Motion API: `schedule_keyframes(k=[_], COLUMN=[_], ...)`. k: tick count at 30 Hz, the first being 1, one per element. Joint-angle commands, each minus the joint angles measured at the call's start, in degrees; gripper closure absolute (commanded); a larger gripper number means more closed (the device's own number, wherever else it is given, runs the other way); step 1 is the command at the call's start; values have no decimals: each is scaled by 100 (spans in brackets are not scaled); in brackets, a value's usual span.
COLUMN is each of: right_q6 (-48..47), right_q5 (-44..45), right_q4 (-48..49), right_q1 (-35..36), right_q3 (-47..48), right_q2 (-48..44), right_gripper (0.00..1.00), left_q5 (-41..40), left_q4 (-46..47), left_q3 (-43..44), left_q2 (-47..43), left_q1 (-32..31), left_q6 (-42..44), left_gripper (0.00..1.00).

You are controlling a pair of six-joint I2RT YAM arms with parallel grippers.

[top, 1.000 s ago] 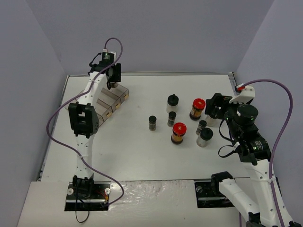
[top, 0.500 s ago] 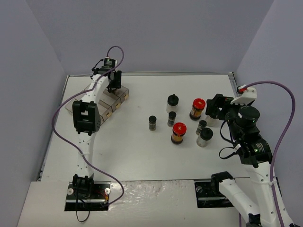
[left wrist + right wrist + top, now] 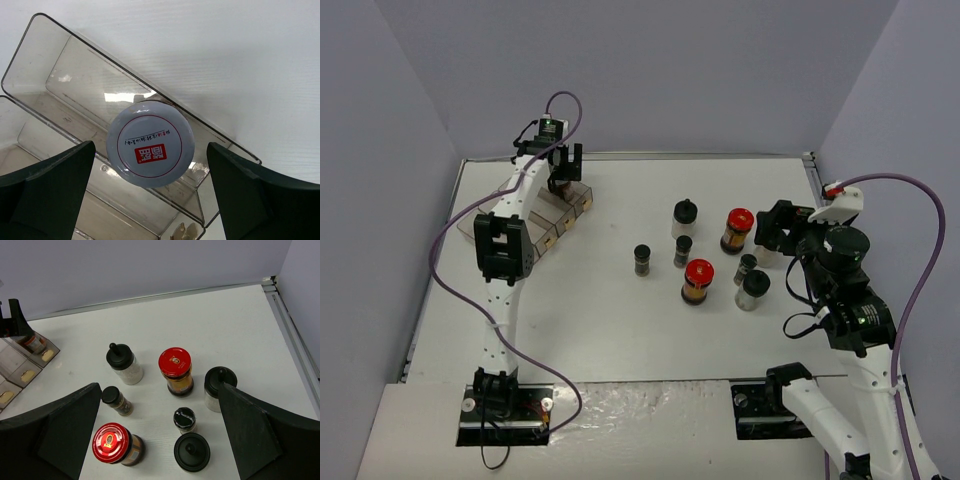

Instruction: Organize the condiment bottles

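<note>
Far-left corner: left gripper (image 3: 561, 175) is spread wide and gripping nothing. The white-lidded jar (image 3: 150, 150) stands between its fingers inside the clear tray (image 3: 60, 65), and the lid hides its contents. Eight other jars (image 3: 175, 365) cluster right of centre. Right gripper (image 3: 770, 228) gapes wide, empty too.

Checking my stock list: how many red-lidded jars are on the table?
2. The far red-lidded jar stands right of the tall black-capped bottle; the near red-lidded jar stands front-left of it, mid-cluster. The tray is partly hidden.
</note>
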Motion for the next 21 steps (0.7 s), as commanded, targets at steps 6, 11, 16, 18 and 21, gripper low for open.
schedule_keyframes(k=[6, 11, 16, 18, 21], right_q6=[-63, -196, -254, -279, -301], right_q5=[-183, -290, -384, -384, -384], right_q4=[284, 287, 285, 281, 287], right_q1=[43, 43, 49, 43, 51], right_q3=[59, 28, -46, -88, -175], right_q2=[-55, -90, -136, -183, -282], right_gripper=[0, 0, 0, 0, 0], left_q5=[319, 821, 585, 481, 328], left_q4=[-847, -921, -639, -608, -435], left_q3=[389, -775, -2367, -2737, -3338], left_q2=[-1320, -2432, -3574, -3842, -4167], left_q1=[9, -345, -1324, -1701, -2329], left_q6=[-262, -473, -467, -578, -909], left_gripper=[3, 3, 3, 3, 3])
